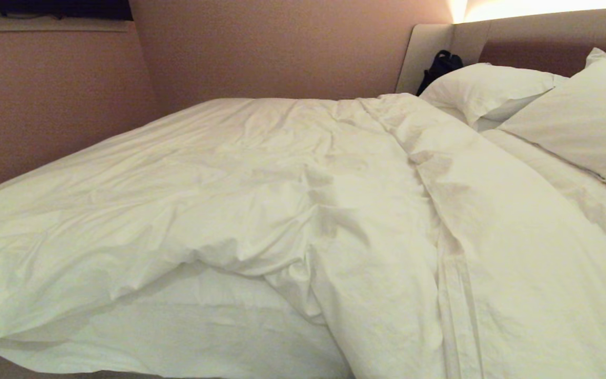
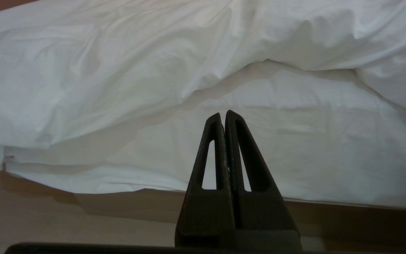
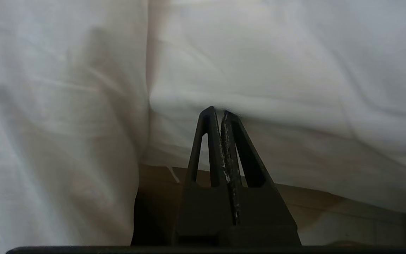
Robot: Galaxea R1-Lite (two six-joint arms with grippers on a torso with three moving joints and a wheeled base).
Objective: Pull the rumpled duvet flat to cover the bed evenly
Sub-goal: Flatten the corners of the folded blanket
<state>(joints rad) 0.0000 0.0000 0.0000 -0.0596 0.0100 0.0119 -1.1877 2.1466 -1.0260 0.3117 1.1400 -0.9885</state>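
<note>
The white duvet [image 1: 282, 200] lies creased across the bed, its near edge bunched up and pulled back from the bare mattress sheet [image 1: 203, 326]. On the right it hangs over the bed's near side. My left gripper [image 2: 223, 113] is shut and empty, low in front of the mattress side [image 2: 294, 148], under the duvet's edge [image 2: 118, 70]. My right gripper [image 3: 218, 111] is shut and empty, in front of the white bedding above the floor. Neither gripper shows in the head view.
Two white pillows [image 1: 487, 87] [image 1: 587, 121] lean on the padded headboard [image 1: 545, 42] at the far right, with a black bag [image 1: 440, 66] beside them. A wall [image 1: 45, 105] runs along the bed's far side. The base plinth [image 2: 136, 204] and tiled floor [image 2: 30, 225] lie below.
</note>
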